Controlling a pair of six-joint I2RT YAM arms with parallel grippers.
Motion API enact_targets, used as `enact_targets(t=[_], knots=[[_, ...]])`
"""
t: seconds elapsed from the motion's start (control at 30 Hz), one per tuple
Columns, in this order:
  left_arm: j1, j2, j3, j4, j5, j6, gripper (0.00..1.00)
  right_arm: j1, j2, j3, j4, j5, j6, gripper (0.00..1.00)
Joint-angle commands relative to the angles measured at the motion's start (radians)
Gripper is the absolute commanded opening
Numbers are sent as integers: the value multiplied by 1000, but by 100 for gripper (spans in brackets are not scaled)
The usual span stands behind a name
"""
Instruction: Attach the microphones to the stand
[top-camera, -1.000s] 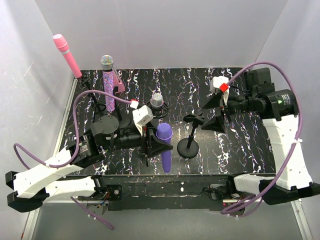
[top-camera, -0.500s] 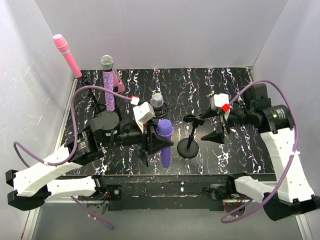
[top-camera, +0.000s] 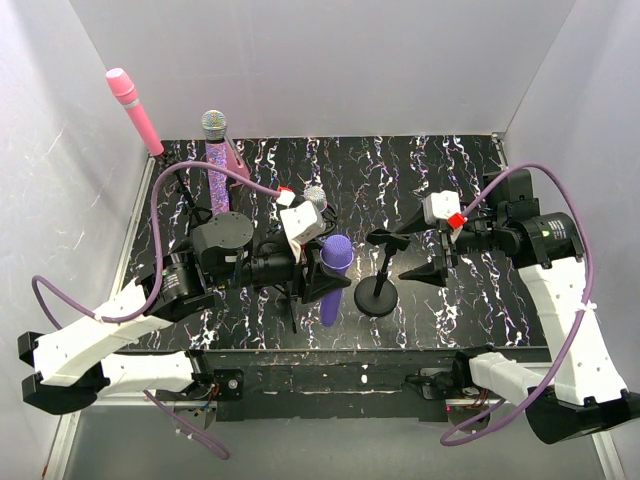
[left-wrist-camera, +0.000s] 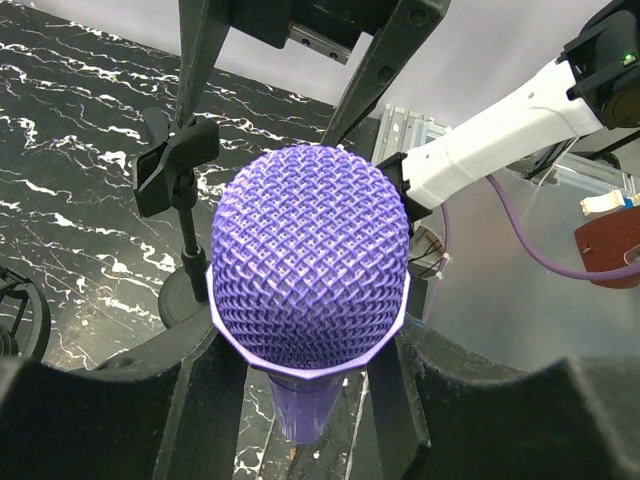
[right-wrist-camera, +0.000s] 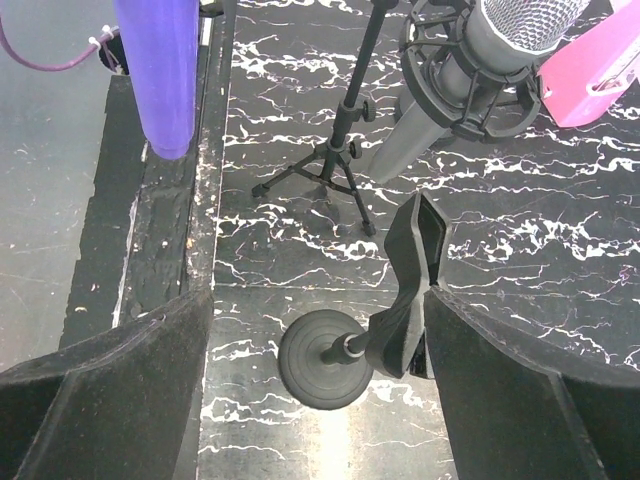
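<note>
From the left wrist, the purple microphone shows little but its head; the handle is lost behind it, between the dark left fingers. The right wrist view crops its head off at the top edge, and the tip of the silver-grey microphone too.

I count four microphones (pink, glittery purple, plain purple, silver-grey), one round-based stand and one pink wedge block.
</note>
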Motion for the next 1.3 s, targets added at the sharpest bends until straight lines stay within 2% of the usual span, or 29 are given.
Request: enact_targets(t=[0.0,1.27], knots=[[-4,4,40,-4,-9,27,0,-14,-16,-8,45,-62,25,92],[-5,6,6,10,-12,27,0,-99,-55,-86,66,-145,63,91]])
